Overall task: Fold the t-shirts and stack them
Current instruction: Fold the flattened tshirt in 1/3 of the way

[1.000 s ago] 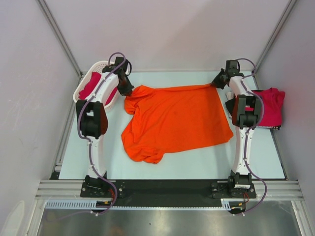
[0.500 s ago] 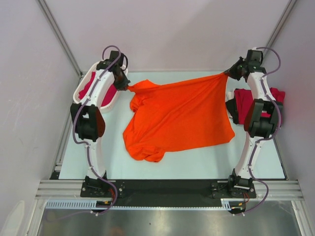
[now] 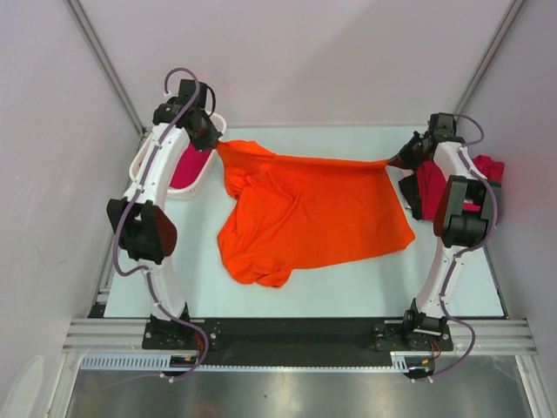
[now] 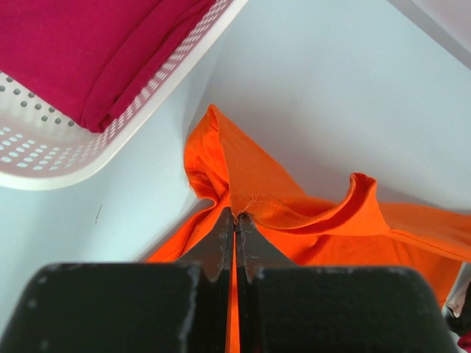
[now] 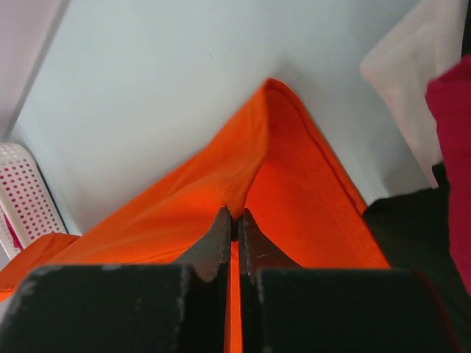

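Spreading across the middle of the pale table (image 3: pixel 348 292), the orange t-shirt (image 3: pixel 305 213) lies mostly flat, its far edge held off the surface and drawn taut between the two arms, while its near hem and a bunched sleeve rest on the table. Bare table shows along the near edge, on both sides of the shirt's near half, and in a narrow strip before the back wall; the side walls stand close behind both arms. At the far left corner a white lattice basket (image 3: pixel 187 193) holds a crimson t-shirt (image 3: pixel 187 165), just beside the raised left end of the orange cloth. At the right edge a folded crimson t-shirt (image 3: pixel 487 167) lies close behind the right arm. The left gripper (image 3: pixel 211 139), jaws pressed together, pinches the orange shirt's seamed edge near the basket's rim. The right gripper (image 3: pixel 396 161) likewise clamps a fold at the far right corner.
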